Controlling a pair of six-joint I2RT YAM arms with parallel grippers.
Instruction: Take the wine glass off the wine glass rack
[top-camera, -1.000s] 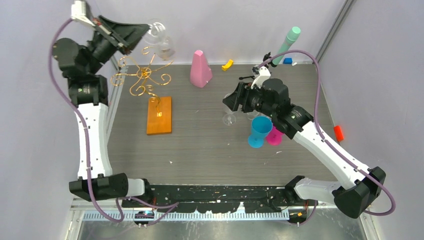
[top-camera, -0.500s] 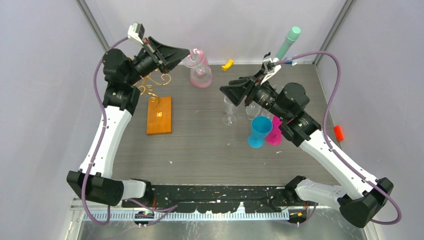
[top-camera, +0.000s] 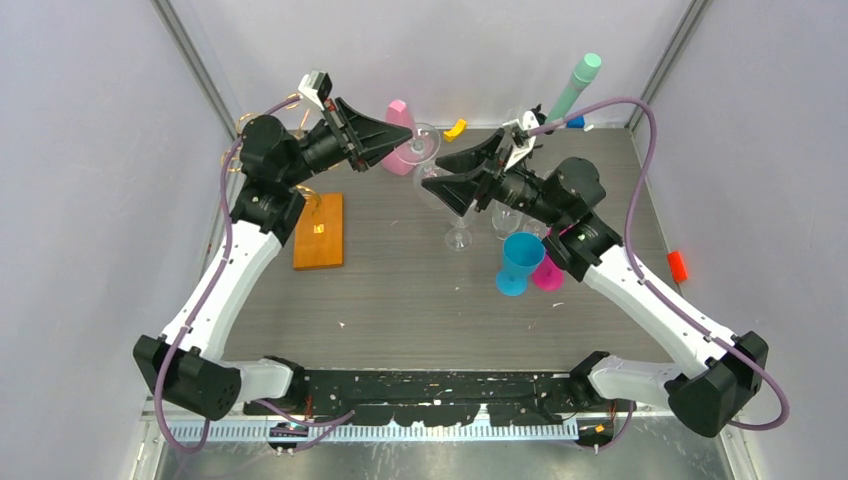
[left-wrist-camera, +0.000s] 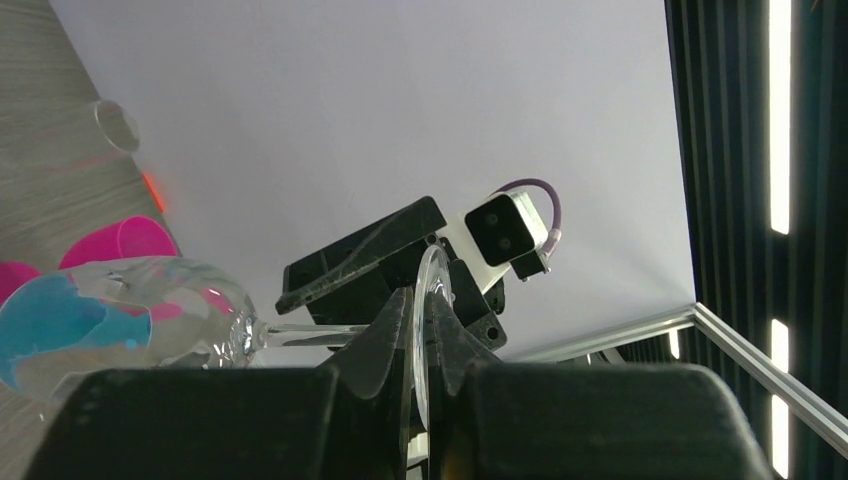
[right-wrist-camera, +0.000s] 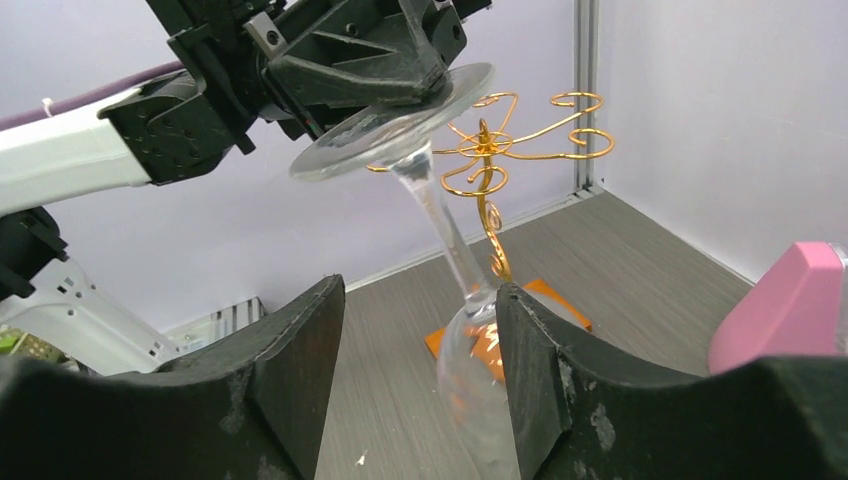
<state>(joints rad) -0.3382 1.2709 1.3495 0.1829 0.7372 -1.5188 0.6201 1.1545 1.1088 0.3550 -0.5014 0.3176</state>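
Wine glass hangs free of the rack, tilted bowl-down above the bench. The left end effector is clenched on its foot. The right end effector, released wide, flanks the bowl, probably to receive it.

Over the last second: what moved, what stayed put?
The left gripper carried the wine glass, held by its foot, rightward, away from the wine glass rack toward table centre. The right gripper rose and turned left to face the glass, jaws open, not gripping it. Unchanged: the rack, the blue cup, the pink cup and the standing glass.
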